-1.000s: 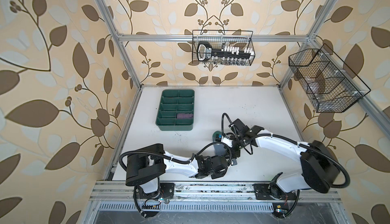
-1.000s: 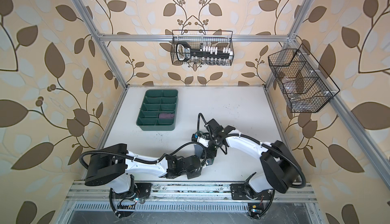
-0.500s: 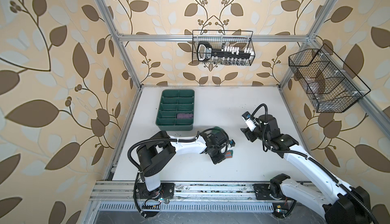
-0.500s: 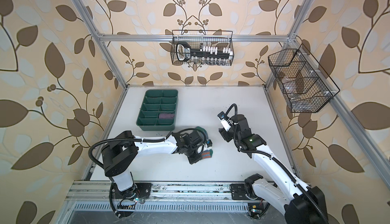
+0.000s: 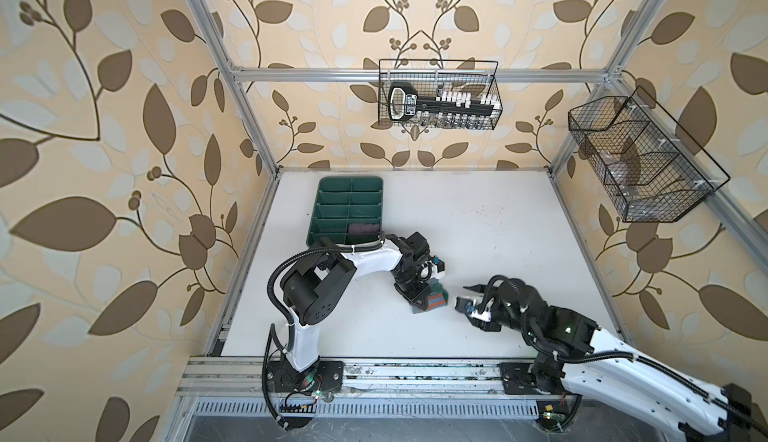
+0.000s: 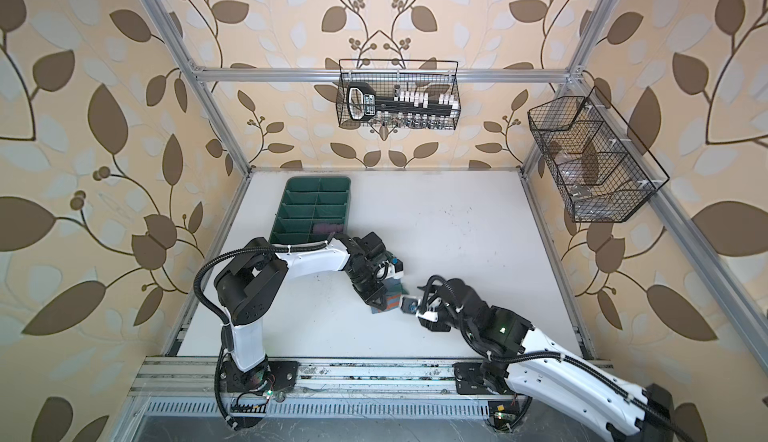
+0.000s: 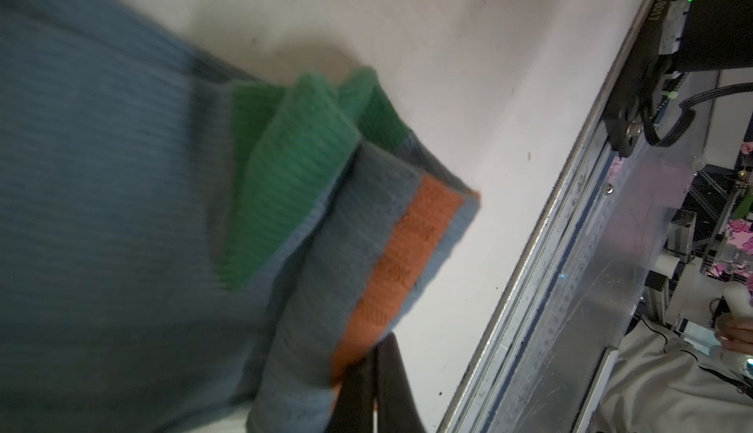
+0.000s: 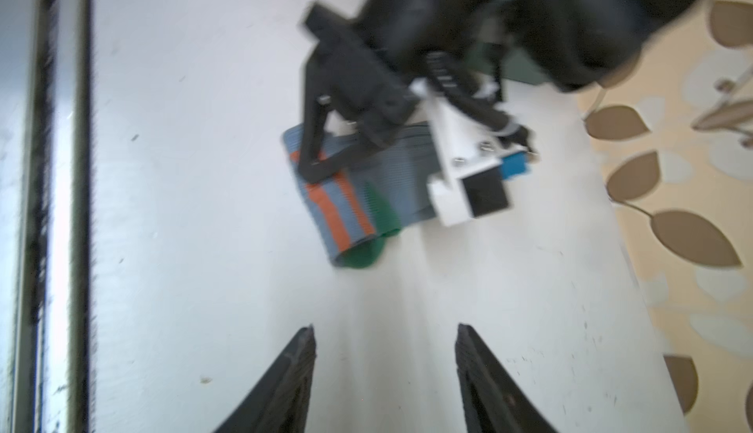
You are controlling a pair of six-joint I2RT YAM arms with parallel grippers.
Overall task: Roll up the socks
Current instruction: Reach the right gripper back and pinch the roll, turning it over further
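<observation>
Among the socks, the grey-blue one with orange stripes and a green heel is folded into a short bundle near the table's middle front. My left gripper is shut on its orange-striped edge, as the left wrist view shows: sock, left gripper. My right gripper stands open and empty just right of the bundle, not touching it. A purple sock roll lies in a compartment of the tray.
The green divided tray stands at the back left, close behind the left arm's forearm. Wire baskets hang on the back wall and the right wall. A metal rail runs along the front edge.
The left gripper carried the sock away from the front edge and holds it. The right gripper pulled back a short way to the right, then returned beside the sock, its jaws slightly narrower.
</observation>
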